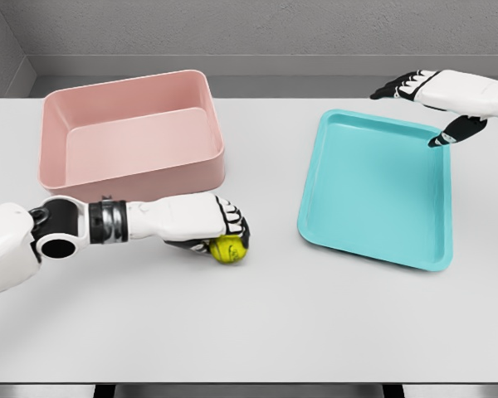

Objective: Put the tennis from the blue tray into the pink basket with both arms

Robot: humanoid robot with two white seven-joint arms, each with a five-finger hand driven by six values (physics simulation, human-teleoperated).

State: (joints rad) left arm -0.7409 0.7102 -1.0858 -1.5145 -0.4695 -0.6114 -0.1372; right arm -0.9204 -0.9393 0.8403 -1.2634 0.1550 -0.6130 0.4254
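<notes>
my left hand [212, 222] is wrapped over the tennis ball [228, 249], fingers curled down around its top and far side, with the yellow-green ball showing below my fingertips. whether the ball is lifted or resting on the white table [257, 323] i cannot tell for sure; it sits low, just in front of the pink basket [133, 137] and a little past its right front corner. my forearm comes in from the lower left, lying nearly level along the basket's front wall.

my right hand [436, 104] hangs over the far right corner of the blue tray [373, 186], fingers spread and loose, holding nothing, one dark fingertip pointing down near the tray's rim.

i judge the step in hand to be the carry: the ball is out of the tray and in my left grip, well apart from the tray and close to the basket. what's left is the drop. the next move calls for raising the ball above the basket's front wall, swinging it back and left until it is over the open inside, then loosening my fingers. the wall is tall next to the ball, so a low path would knock against it.

the basket shows only its bare pink floor, nothing in it. the tray's floor is bare too.
</notes>
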